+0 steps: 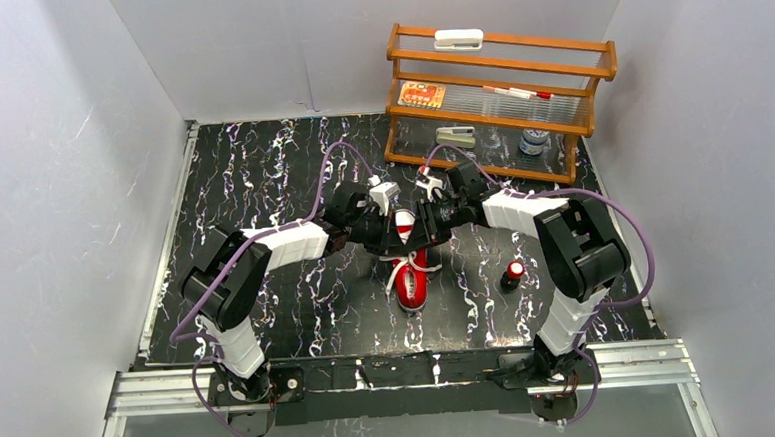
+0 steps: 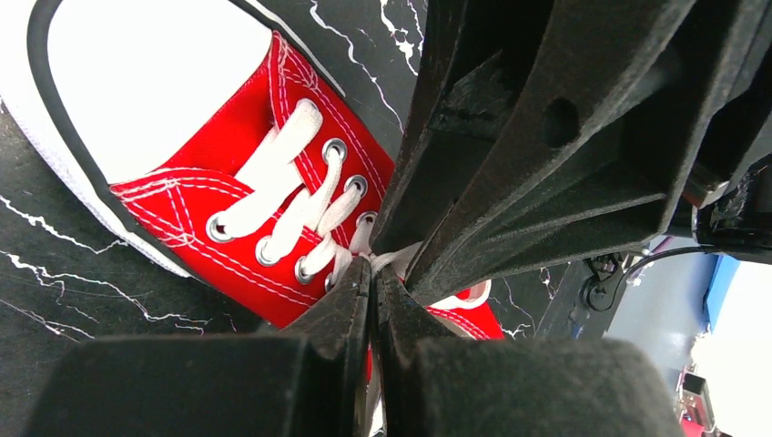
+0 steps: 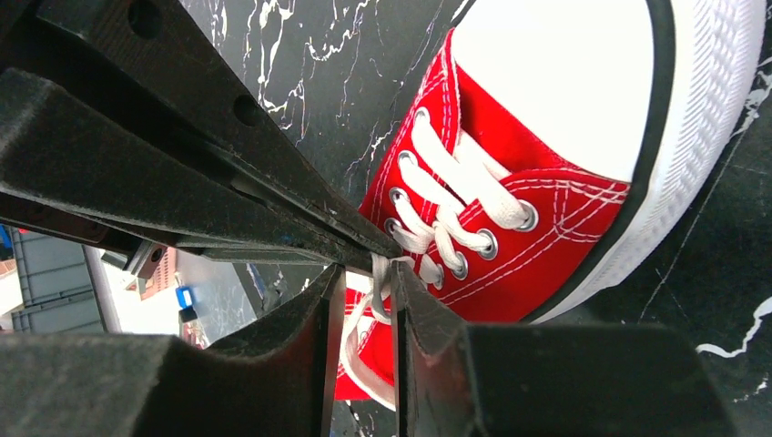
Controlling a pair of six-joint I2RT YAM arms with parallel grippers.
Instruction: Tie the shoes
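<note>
- The left gripper [image 2: 371, 273] is pressed shut at the top of the lacing (a strand may be pinched).
- The right gripper [image 3: 362, 289] is held apart around a strand of the laces [image 3: 464, 177].
- The sneaker [image 3: 546, 228], red canvas with a white toe cap [image 3: 564, 82], is set just beyond both tips.
- The laces are judged limp and light, and are best taken near the loose ends.

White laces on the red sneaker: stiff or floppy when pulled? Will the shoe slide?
The laces look floppy: a loose loop sags beside the sneaker. Flat woven fabric, so probably grippy, not slippery. The sneaker looks small and light; a hard pull may drag it.
</note>
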